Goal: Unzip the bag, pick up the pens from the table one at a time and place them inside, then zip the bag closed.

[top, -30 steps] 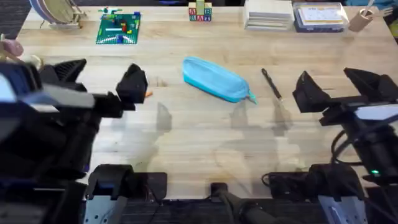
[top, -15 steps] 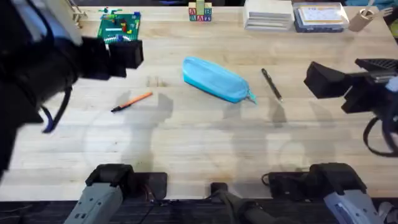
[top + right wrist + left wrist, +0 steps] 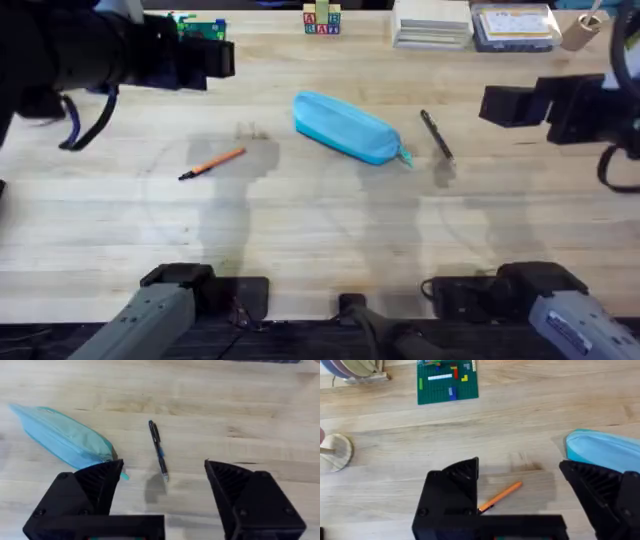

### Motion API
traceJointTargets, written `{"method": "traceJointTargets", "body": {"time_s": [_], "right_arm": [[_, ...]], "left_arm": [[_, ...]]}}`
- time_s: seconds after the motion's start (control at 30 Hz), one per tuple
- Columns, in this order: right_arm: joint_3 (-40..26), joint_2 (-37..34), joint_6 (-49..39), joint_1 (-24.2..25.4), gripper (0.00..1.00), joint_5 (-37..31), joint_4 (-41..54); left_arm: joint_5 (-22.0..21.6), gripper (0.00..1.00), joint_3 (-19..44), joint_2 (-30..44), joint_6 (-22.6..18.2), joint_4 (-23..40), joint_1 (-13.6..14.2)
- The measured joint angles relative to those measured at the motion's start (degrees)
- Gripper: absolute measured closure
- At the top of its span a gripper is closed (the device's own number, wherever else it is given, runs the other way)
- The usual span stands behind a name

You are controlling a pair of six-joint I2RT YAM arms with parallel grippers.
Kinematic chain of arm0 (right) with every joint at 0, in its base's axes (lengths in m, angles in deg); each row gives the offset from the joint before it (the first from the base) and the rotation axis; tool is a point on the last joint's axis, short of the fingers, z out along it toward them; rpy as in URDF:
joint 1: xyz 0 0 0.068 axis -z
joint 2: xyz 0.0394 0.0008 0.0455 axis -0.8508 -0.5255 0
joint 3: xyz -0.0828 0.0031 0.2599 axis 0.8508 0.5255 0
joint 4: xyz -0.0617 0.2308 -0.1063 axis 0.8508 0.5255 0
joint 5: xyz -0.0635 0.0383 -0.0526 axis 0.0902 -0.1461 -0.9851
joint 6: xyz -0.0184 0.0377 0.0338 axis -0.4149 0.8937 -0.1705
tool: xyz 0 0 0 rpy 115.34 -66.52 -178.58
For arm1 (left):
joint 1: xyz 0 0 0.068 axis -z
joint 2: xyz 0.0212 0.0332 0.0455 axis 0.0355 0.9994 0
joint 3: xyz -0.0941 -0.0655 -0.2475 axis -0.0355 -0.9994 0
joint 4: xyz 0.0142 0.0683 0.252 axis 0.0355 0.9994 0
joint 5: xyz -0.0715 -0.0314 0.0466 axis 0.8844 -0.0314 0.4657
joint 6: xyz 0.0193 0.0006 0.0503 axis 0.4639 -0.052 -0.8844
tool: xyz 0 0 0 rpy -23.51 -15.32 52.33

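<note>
Overhead layout: left gripper (image 3: 215, 62) hangs above the far-left part of the table (image 3: 320, 240); right gripper (image 3: 510, 105) hangs toward the right edge; the task's things lie between them.
Left gripper: fingers spread wide, holding nothing; in the left wrist view the orange pen (image 3: 500, 496) lies below the gap between them.
Orange pen: (image 3: 212, 163) flat on bare wood left of centre, slanted, dark tip toward the near-left, well apart from the bag.
Orange pen handling: likely light, stiff and smooth, so it may roll or skid; a pinch across the middle of the barrel, fingers square to its length, looks safest.
Bag: (image 3: 347, 128) light blue, lying near the table's middle, long axis running from far-left to near-right, zipper apparently shut, small teal pull (image 3: 404, 158) at its near-right end.
Bag handling: soft fabric, likely to slide and crumple when tugged; I would pin the body with one gripper and take the pull with the other.
Black pen: (image 3: 436, 134) just right of the bag's pull end, not touching it, lying roughly front to back.
Black pen handling: same as the orange one, thin and low on the wood, so the fingers must come right down to the surface; mid-barrel again.
Right gripper: fingers well apart, empty; in the right wrist view the black pen (image 3: 158, 450) sits under the gap.
Stage: judged unstarted, bag unopened and both pens out.
</note>
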Motion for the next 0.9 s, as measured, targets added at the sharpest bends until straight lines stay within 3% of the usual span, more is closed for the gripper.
{"method": "traceJointTargets", "body": {"time_s": [0.3,0.47,0.63,0.9], "right_arm": [[-4.16,-7.73,0.0,-0.02,0.005,1.46,1.87],[-4.22,-8.25,0.15,-0.02,0.005,2.39,1.72],[-4.25,-8.25,0.17,-0.02,0.005,2.76,1.69],[-4.27,-8.25,0.17,-0.02,0.005,2.97,1.7]], "left_arm": [[1.83,0.008,2.46,5.26,-0.01,1.61,0.02],[2.1,0.008,2.46,6.51,-0.01,2.0,0.0],[2.44,0.008,2.48,6.67,-0.01,6.23,0.01],[2.95,0.008,2.48,6.67,-1.28,5.62,0.0]]}}
